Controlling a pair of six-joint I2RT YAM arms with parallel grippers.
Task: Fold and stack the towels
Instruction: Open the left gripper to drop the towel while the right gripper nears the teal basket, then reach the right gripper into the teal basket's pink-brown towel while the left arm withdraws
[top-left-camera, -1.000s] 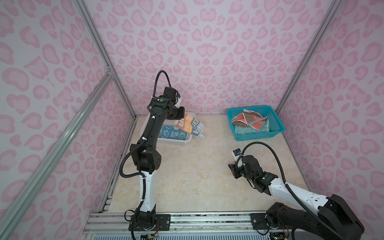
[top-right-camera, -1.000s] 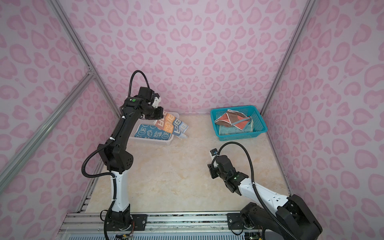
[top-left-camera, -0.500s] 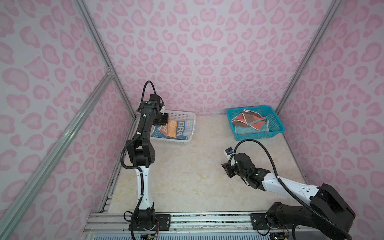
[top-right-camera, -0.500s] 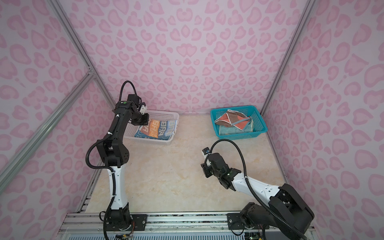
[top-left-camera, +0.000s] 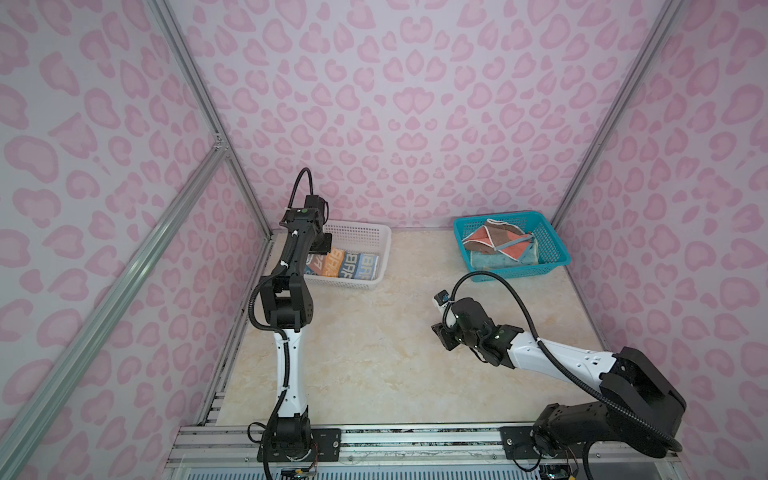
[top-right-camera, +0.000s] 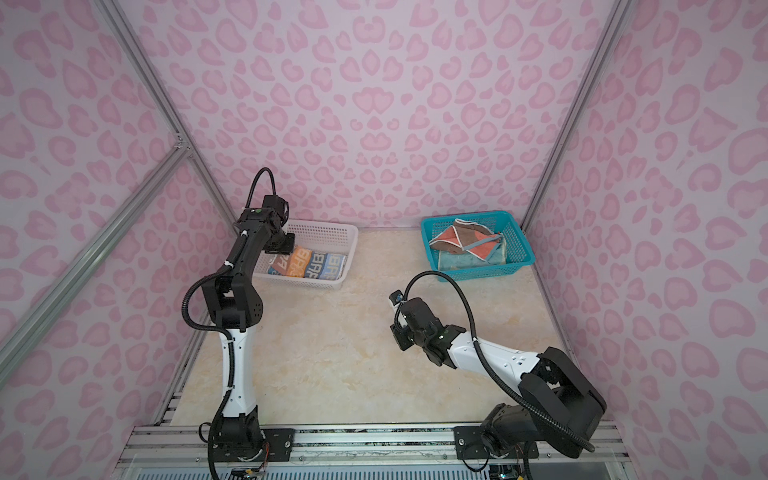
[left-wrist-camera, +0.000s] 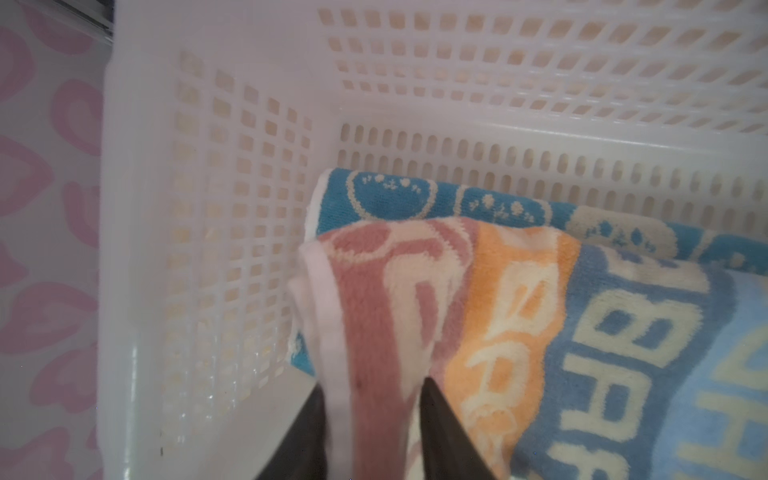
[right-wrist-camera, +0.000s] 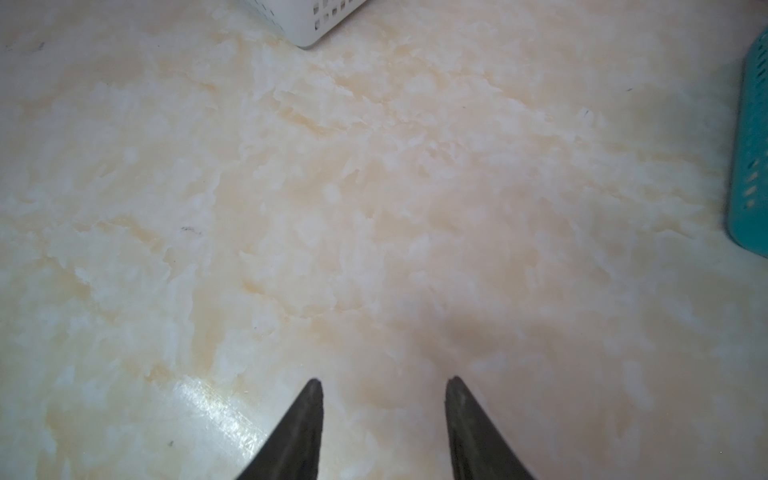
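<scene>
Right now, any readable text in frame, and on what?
"BAR": white letters repeated on the orange and blue stripes of the lettered towel in the white basket; last letter uncertain.
Its pink stripe: letters too blurred to read.
No other legible text.

**Pale capitals on the lettered towel (left-wrist-camera: 623, 353)**
The towel lies in the white basket (top-left-camera: 361, 239), under and just ahead of the left gripper (left-wrist-camera: 374, 384). Each stripe carries large cream letters. In both top views the orange and blue stripes read roughly "BAR", the last letter uncertain. On the pinkish stripe between the fingertips the letters are too blurred to read.
</scene>
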